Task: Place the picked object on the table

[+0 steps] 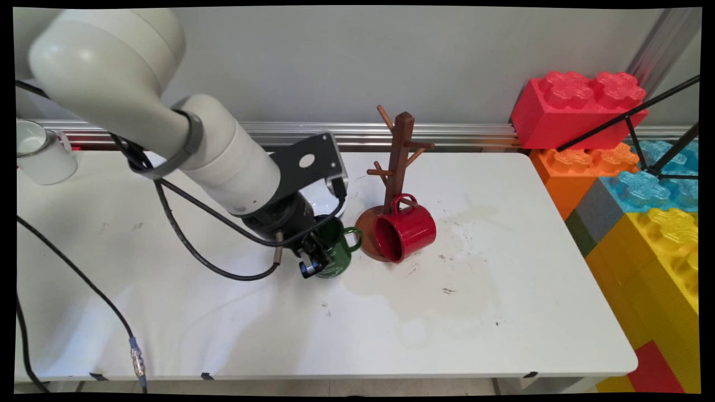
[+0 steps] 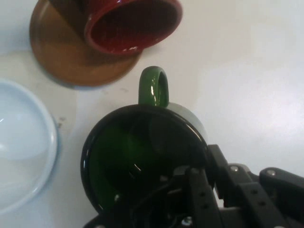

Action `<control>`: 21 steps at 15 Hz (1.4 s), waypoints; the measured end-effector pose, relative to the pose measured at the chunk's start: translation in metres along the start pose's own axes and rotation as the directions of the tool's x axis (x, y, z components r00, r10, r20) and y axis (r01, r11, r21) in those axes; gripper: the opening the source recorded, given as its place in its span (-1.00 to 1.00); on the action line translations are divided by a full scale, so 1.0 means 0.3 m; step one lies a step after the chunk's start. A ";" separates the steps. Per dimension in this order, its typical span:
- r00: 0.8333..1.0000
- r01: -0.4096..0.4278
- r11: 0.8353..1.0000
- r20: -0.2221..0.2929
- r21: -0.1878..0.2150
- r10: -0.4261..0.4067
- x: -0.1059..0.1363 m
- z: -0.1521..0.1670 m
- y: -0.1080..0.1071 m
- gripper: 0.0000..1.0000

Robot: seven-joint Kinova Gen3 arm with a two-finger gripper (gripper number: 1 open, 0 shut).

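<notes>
Claw pinching green mug rim, stained white table, grey wall behind

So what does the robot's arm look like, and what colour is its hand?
The arm is fat, round and white, with a grey ring round one joint. A flat black plate with a round hole sits near the wrist. Thin black cables hang from it in loops, one ending in a small silver and blue plug. Its gripper is black, made of jointed bars with silver screws.
</notes>
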 end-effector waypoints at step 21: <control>0.986 -0.053 0.992 0.162 0.114 0.034 -0.107 0.213 -0.049 -1.00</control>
